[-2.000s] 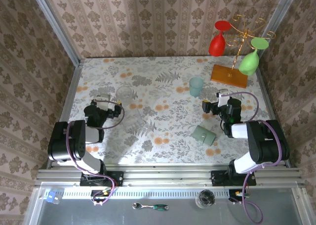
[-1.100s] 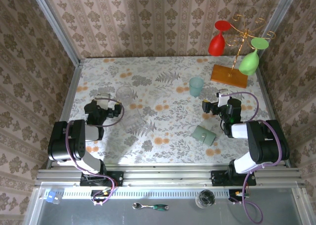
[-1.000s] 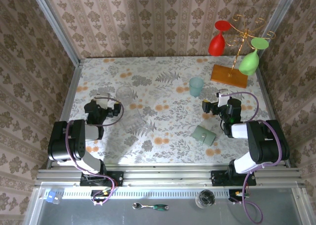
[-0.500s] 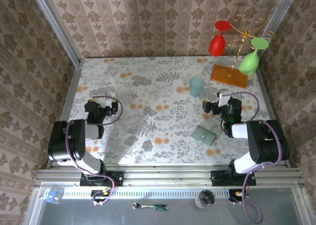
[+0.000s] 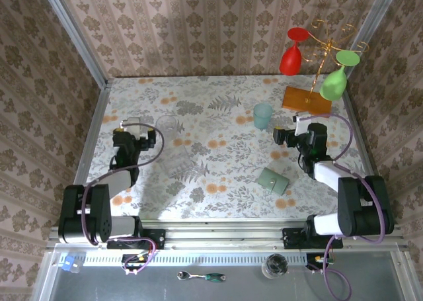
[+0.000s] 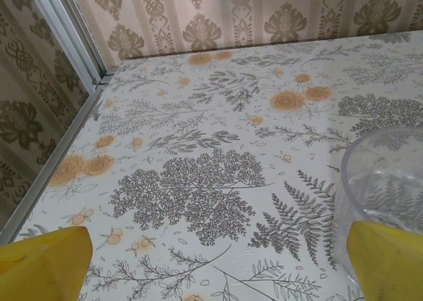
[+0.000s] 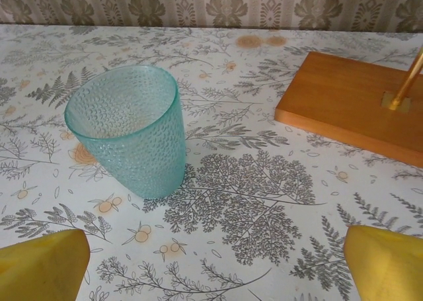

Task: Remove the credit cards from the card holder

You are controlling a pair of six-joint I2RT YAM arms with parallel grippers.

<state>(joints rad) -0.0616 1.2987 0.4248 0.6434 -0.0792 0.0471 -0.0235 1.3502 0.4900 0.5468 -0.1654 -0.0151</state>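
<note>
The card holder (image 5: 272, 180) lies flat on the table (image 5: 218, 116), near right (just nearer than the right gripper (image 7: 215, 264), untouched). Both grippers' fingers are spread wide and hold nothing. The left gripper (image 6: 213, 266) faces a clear glass (image 6: 386, 202), the right a teal cup (image 7: 129, 129).

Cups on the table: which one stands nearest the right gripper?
The pale teal dimpled cup, just ahead and to the left of the open right gripper. The upright clear glass stands far across the table, beside the left gripper.
</note>
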